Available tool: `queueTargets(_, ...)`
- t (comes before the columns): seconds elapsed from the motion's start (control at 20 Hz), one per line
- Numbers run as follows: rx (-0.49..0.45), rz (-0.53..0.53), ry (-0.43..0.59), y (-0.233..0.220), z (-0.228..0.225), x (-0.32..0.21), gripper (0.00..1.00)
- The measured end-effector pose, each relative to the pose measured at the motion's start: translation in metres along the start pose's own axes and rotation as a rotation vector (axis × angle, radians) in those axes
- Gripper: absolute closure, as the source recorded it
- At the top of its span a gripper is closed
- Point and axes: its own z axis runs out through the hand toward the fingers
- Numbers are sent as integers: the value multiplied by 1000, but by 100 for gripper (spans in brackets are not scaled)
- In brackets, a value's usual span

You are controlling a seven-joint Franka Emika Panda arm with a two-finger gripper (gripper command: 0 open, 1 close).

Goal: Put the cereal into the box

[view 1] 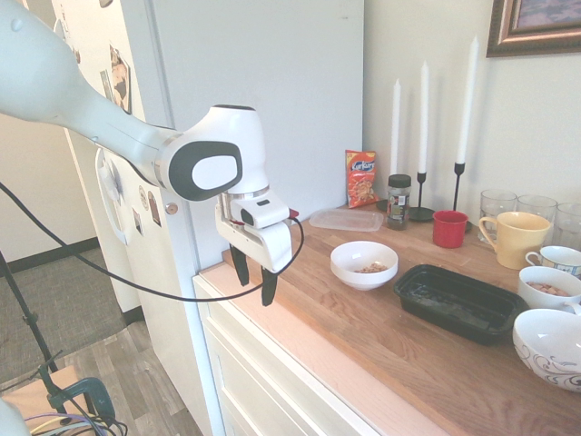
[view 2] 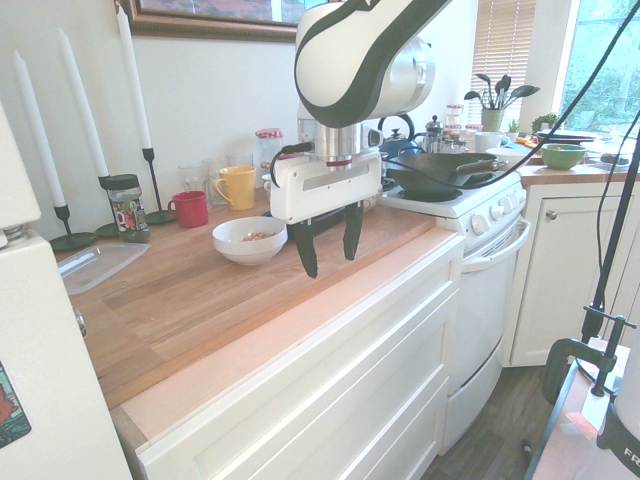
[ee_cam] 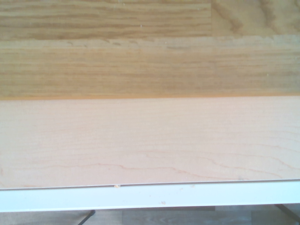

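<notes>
Nothing of the task looks done so far. The gripper (view 1: 255, 273) hangs over the front edge of the wooden desk (view 1: 390, 336), pointing straight down with its two dark fingers spread apart and nothing between them. The cereal (view 1: 369, 268) lies as a small tan heap at the bottom of a white bowl (view 1: 363, 263), which stands on the desk well apart from the gripper, further along the surface. Just beside that bowl sits the box (view 1: 458, 302), a shallow black tray with a raised rim; it appears to hold no cereal, though its dark glossy inside makes that hard to judge for certain. The wrist view shows only bare wood grain and the pale front strip of the desk, so the gripper is not above either thing. A clear lid (view 1: 346, 219) lies flat near the wall, beside an orange snack bag (view 1: 360, 178) and a spice jar (view 1: 398, 201), all out of the way. What remains is the whole job: reaching the bowl, getting hold of it, and tipping the cereal into the box.
</notes>
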Motion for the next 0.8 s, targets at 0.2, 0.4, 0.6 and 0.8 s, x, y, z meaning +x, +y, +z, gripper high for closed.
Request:
queueTargets(0.2, 17, -6, 19, -2, -1, 4, 0)
queueTargets(0.4, 31, -30, 63, -19, -14, 19, 0)
queueTargets(0.6, 1, -94, 118, -46, -12, 35, 0)
queueTargets(0.8, -42, -165, 199, -89, -9, 33, 0)
